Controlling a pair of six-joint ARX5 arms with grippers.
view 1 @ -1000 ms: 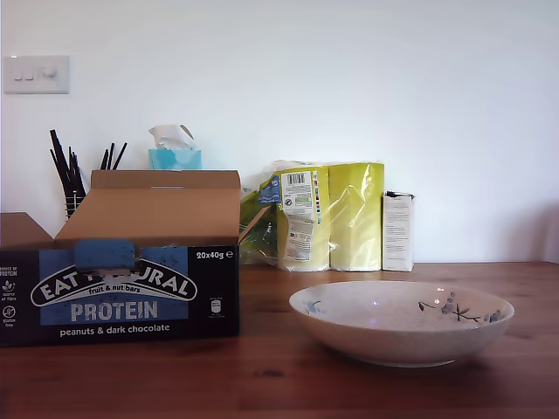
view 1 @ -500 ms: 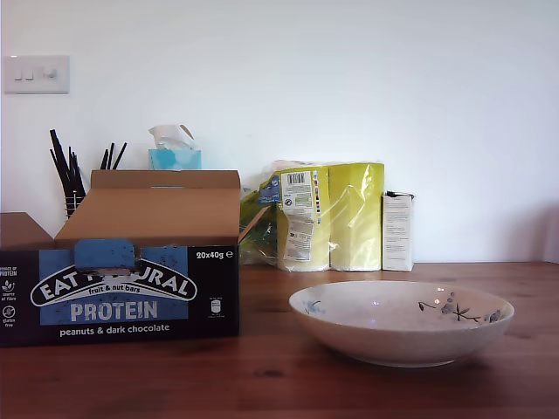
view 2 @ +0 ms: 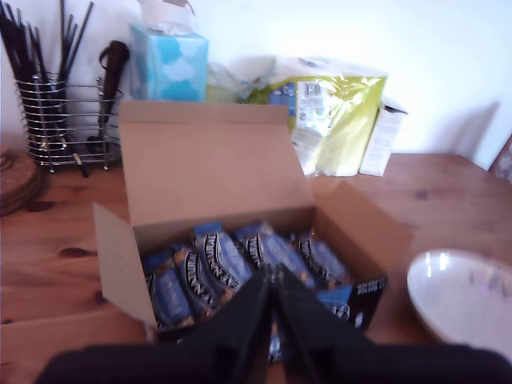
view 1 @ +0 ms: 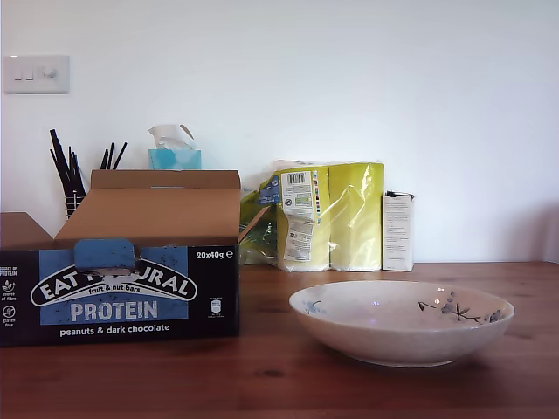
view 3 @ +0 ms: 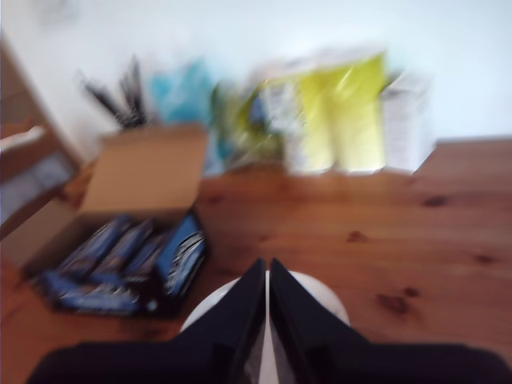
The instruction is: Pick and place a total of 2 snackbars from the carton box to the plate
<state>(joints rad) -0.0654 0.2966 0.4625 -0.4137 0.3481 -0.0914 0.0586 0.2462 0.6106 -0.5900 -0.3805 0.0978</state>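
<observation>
Your first gripper (view 2: 272, 320) hangs above the open carton box (view 2: 200, 172) with its dark jaws pressed together and nothing between them; the tips point down at the row of snackbars (view 2: 232, 260) packed side by side inside. Your second gripper (view 3: 266, 316) is also closed and empty, its tips poised over the near rim of the plate (view 3: 320, 296), though that view is badly blurred. In the exterior view neither arm shows. There the carton box (view 1: 122, 292) sits on the wooden table (view 1: 279, 384) at the exterior view's left, lid flap raised, and the plate (view 1: 402, 321) stands just beside it toward the exterior view's right, holding no bars. Behind them, against the wall, are a tissue box (view 1: 175, 157), a yellow-green pack (view 1: 336, 216), a small white carton (view 1: 397, 231) and a wire holder of dark utensils (view 1: 70, 179).
</observation>
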